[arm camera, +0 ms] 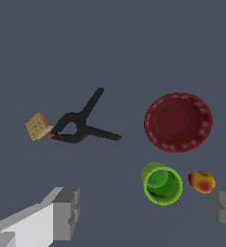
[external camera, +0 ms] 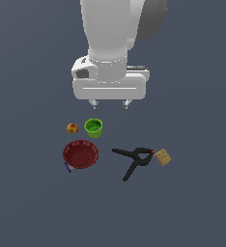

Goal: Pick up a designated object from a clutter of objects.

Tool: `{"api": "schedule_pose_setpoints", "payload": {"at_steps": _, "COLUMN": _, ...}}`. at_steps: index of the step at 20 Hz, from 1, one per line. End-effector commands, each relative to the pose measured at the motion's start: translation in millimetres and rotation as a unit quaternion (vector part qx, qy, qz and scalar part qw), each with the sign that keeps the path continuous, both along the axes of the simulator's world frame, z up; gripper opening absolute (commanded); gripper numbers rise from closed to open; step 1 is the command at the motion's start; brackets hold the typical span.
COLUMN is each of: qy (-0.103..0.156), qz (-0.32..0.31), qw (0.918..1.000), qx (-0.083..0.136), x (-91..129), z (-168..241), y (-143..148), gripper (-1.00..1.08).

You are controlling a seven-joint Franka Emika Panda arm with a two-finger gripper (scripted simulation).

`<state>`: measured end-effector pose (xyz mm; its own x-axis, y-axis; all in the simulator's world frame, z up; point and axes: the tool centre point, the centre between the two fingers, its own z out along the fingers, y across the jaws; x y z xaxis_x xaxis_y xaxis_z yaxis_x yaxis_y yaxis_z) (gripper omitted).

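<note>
The tool (external camera: 110, 104) hangs spread and empty above the clutter, nearest the green cup (external camera: 93, 128). The red bowl (external camera: 80, 154) sits on the table (external camera: 192, 207) just beside that cup, on the side away from the arm. To grip it well, I'd bring one finger inside the thin rim and one outside (the bowl looks too wide to span). It is shallow, round, faintly textured; the cup looks glossy, the black clamp (external camera: 134, 160) angular.

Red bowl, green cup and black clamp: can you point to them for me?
Red bowl (external camera: 80, 154), exterior view, on its inside middle.
Green cup (external camera: 93, 128), exterior view, on its inside.
Black clamp (arm camera: 75, 129), wrist view, at the pivot where the handles meet.
</note>
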<state>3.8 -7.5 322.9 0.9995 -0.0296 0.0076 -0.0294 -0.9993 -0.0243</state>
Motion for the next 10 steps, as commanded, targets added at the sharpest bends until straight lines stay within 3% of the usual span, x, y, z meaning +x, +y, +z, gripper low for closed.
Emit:
{"api": "schedule_pose_setpoints", "payload": {"at_steps": 1, "qy": 0.000, "qz": 0.000, "qw": 1.0000, "qx": 0.000, "x": 0.0, "z": 0.0, "y": 0.0, "gripper": 0.28}}
{"api": "schedule_pose_setpoints", "payload": {"at_steps": 10, "qy": 0.014, "qz": -0.007, "qw": 0.9999, "qx": 0.002, "x": -4.5, "z": -11.1, "y": -7.1, "gripper": 0.28}}
